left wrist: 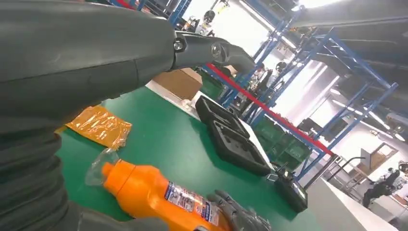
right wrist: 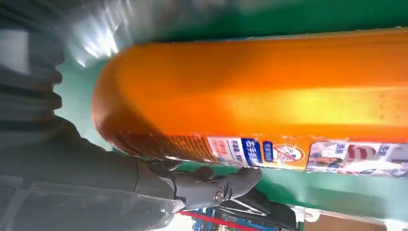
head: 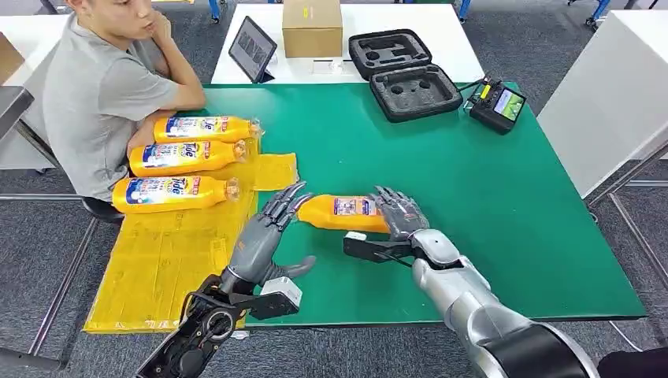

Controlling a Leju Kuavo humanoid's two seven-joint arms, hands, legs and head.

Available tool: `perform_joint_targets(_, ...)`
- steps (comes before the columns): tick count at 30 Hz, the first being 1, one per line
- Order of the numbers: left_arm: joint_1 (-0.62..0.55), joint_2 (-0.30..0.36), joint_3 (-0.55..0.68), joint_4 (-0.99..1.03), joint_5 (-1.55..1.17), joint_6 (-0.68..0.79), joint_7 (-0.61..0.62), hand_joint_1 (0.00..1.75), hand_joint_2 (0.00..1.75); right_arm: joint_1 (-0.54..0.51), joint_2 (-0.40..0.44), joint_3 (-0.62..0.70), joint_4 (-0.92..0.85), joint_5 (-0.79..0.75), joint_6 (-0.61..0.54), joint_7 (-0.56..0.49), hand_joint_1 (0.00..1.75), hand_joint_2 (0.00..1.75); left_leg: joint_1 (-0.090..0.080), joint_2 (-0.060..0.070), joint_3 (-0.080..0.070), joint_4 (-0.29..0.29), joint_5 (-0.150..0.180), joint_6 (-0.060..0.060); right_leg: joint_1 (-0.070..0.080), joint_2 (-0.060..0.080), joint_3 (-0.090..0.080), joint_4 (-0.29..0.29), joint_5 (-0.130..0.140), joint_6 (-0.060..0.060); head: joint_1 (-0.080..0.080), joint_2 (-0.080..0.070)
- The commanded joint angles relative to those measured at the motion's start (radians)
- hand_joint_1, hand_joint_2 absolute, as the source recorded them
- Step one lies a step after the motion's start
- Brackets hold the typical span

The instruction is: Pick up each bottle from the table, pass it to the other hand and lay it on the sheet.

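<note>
The orange plastic detergent bottle with a blue, white and red label (head: 344,213) lies on the table, not yet held; the open right hand (head: 402,214) is over its wider base end. In the right wrist view a grey finger (right wrist: 211,185) lies along the labelled side of the bottle (right wrist: 269,96), so the bottle sits between thumb and fingers. The left hand (head: 264,236) is just beside the bottle's neck end: its fingers (head: 285,202) are spread fairly wide and reach toward the neck, with the thumb (head: 295,268) stuck out to the side; whether the fingertips touch the bottle cannot be told. It holds nothing.

The bottle's long axis runs sideways across the green table (head: 488,197), parallel to its near edge, neck pointing toward the yellow plastic sheet (head: 157,260) and base away from it. It lies level on the green top, just off the sheet's edge. In the left wrist view the bottle (left wrist: 154,197) is bright orange, with a crinkled clear film around the cap (left wrist: 98,166).

Three more orange bottles with blue labels (head: 177,193) lie side by side on the far part of the sheet, necks pointing toward the middle of the table.
</note>
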Motion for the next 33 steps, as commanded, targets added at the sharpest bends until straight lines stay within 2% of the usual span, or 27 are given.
perform_joint_targets(1,-0.040,-0.006,-0.005,0.069,0.008,-0.003,-0.004,0.00,1.75,-0.033,-0.015,0.082,0.080,0.044,0.002,0.032,0.00,1.75,0.001,-0.002,0.000,0.000,0.000,-0.001,0.001,-0.001,0.001,0.000,0.000,-0.001,0.000,0.000)
perform_joint_targets(2,-0.039,-0.007,-0.004,0.064,0.007,-0.004,-0.004,0.00,1.75,-0.038,-0.011,0.084,0.086,0.047,0.013,0.033,0.00,1.75,0.001,-0.002,0.001,0.000,0.000,-0.001,0.001,-0.001,0.001,0.000,0.000,-0.001,0.000,0.000)
perform_joint_targets(3,-0.037,-0.007,-0.003,0.060,0.007,-0.005,-0.004,0.00,1.75,-0.042,-0.010,0.087,0.089,0.047,0.038,0.027,1.68,1.75,0.001,-0.002,0.001,0.000,0.000,-0.002,0.001,-0.001,0.002,-0.001,0.000,-0.002,0.000,0.000)
perform_joint_targets(4,-0.037,-0.007,-0.003,0.060,0.007,-0.005,-0.004,0.00,1.75,-0.042,-0.010,0.087,0.089,0.047,0.038,0.027,1.75,1.75,0.001,-0.002,0.001,0.000,0.000,-0.001,0.001,-0.001,0.001,0.000,0.000,-0.001,0.000,0.000)
perform_joint_targets(5,-0.033,-0.007,0.000,0.055,0.007,-0.006,-0.004,0.00,1.75,-0.049,-0.008,0.085,0.090,0.044,0.073,0.027,1.75,1.75,0.000,-0.001,0.001,0.000,0.000,-0.001,0.000,-0.001,0.001,0.000,0.000,-0.001,0.000,0.000)
perform_joint_targets(8,-0.032,-0.007,0.000,0.054,0.007,-0.006,-0.004,0.00,1.75,-0.050,-0.007,0.082,0.092,0.039,0.081,0.027,1.75,1.75,0.002,-0.002,0.001,0.000,0.000,-0.003,0.002,0.000,0.002,0.000,0.000,-0.002,0.000,0.000)
perform_joint_targets(10,-0.028,-0.006,0.005,0.048,0.007,-0.008,-0.004,0.00,1.75,-0.050,-0.010,0.070,0.096,0.021,0.138,0.015,1.75,1.75,0.001,-0.002,0.001,0.000,0.001,-0.001,0.000,-0.001,0.002,0.000,0.000,-0.001,0.000,0.000)
perform_joint_targets(17,-0.027,-0.005,0.006,0.048,0.007,-0.009,-0.004,0.00,1.75,-0.048,-0.013,0.070,0.094,0.020,0.137,0.013,1.75,1.75,0.001,-0.003,0.002,-0.001,0.001,-0.001,0.001,-0.002,0.004,-0.001,0.000,-0.001,0.000,0.000)
perform_joint_targets(19,-0.028,-0.004,0.006,0.053,0.007,-0.011,-0.004,0.00,1.75,-0.044,-0.010,0.034,0.093,-0.027,0.184,-0.018,1.75,1.75,0.001,-0.003,0.003,-0.001,0.000,-0.001,0.001,-0.001,0.004,-0.001,0.000,-0.002,0.000,0.000)
perform_joint_targets(33,-0.031,0.000,0.002,0.064,0.006,-0.006,-0.010,0.00,1.75,-0.017,-0.009,-0.009,0.087,-0.086,0.189,-0.057,1.75,1.75,0.001,-0.003,0.004,-0.001,0.001,-0.001,0.001,-0.002,0.005,-0.002,0.000,-0.001,0.000,0.000)
